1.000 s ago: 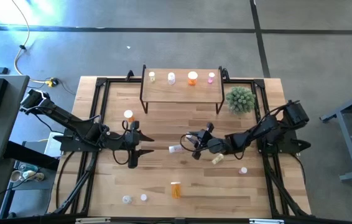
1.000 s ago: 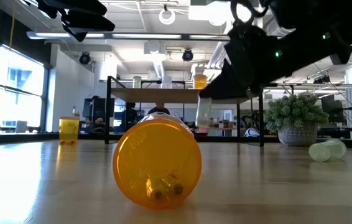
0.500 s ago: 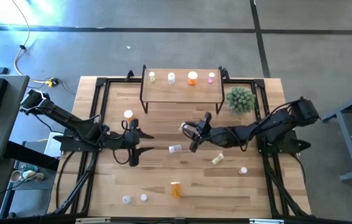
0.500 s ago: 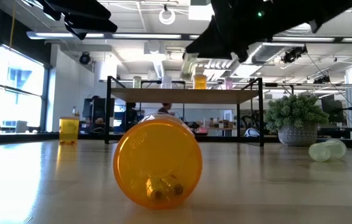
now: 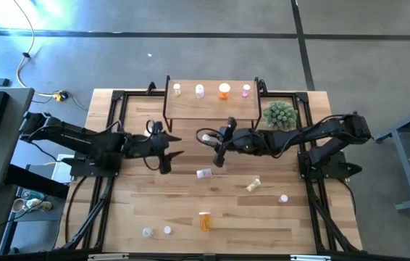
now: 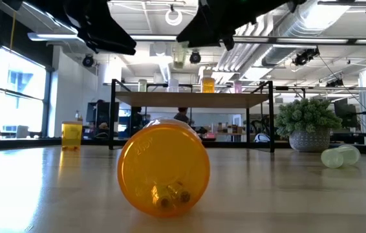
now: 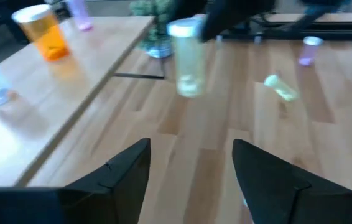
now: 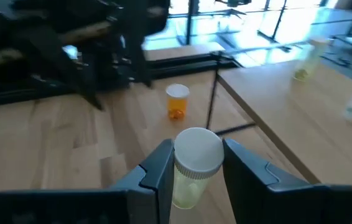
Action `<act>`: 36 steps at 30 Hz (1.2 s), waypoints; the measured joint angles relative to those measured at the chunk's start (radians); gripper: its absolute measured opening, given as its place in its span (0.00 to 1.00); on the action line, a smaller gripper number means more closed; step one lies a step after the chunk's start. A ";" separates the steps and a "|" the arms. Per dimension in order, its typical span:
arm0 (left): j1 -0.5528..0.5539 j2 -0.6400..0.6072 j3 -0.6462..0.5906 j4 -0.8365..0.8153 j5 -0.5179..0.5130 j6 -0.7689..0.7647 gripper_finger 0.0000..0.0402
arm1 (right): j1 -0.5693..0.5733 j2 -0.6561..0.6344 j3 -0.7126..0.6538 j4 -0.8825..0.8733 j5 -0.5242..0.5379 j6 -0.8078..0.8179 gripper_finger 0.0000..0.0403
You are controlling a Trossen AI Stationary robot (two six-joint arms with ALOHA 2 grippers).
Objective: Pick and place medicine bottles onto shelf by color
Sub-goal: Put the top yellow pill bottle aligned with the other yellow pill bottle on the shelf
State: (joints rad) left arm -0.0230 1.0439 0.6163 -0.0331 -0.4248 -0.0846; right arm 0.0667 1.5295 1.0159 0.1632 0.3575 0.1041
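Aloft, right gripper [image 8: 194,171] pinches a yellow-green bottle [image 8: 194,165]; left gripper [image 7: 191,168] spread, empty; no legible labels.

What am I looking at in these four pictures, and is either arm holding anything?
Two dark robot arms work at a wooden table, sorting small pill bottles onto a raised shelf. One picture looks straight down, one sits at tabletop height, and one comes from a camera on each wrist. Four bottles already stand along the shelf's back edge. Others remain on the table, among them an orange bottle lying near the front, which fills the low view, and an upright orange one near the left arm. A spiky plant stands beside the shelf. The right gripper has its jaws shut on a pale yellow bottle, lifted in front of the shelf. The left gripper is empty, jaws open.
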 joint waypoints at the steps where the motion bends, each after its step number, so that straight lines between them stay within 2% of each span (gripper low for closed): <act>1: 0.015 0.000 0.000 0.000 0.001 0.000 0.56 | -0.008 0.000 0.008 0.001 -0.029 -0.006 0.26; 9: 0.121 0.000 0.000 0.008 0.117 0.010 0.62 | -0.057 0.002 0.068 0.014 -0.175 -0.037 0.26; 17: 0.175 0.000 0.000 0.055 0.269 0.053 0.62 | -0.074 0.003 0.123 0.036 -0.206 -0.104 0.26; 24: 0.196 0.000 0.000 0.124 0.287 0.055 0.62 | -0.074 0.003 0.188 0.029 -0.251 -0.163 0.26; 31: 0.195 0.000 0.000 0.233 0.371 0.054 0.62 | -0.074 0.023 0.194 -0.005 -0.276 -0.165 0.26; 36: 0.195 0.000 0.000 0.254 0.368 0.039 0.62 | -0.074 0.063 0.194 -0.005 -0.292 -0.165 0.26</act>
State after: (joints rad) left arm 0.1719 1.0439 0.6163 0.2210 -0.0566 -0.0460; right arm -0.0071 1.5928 1.2098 0.1578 0.0658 -0.0612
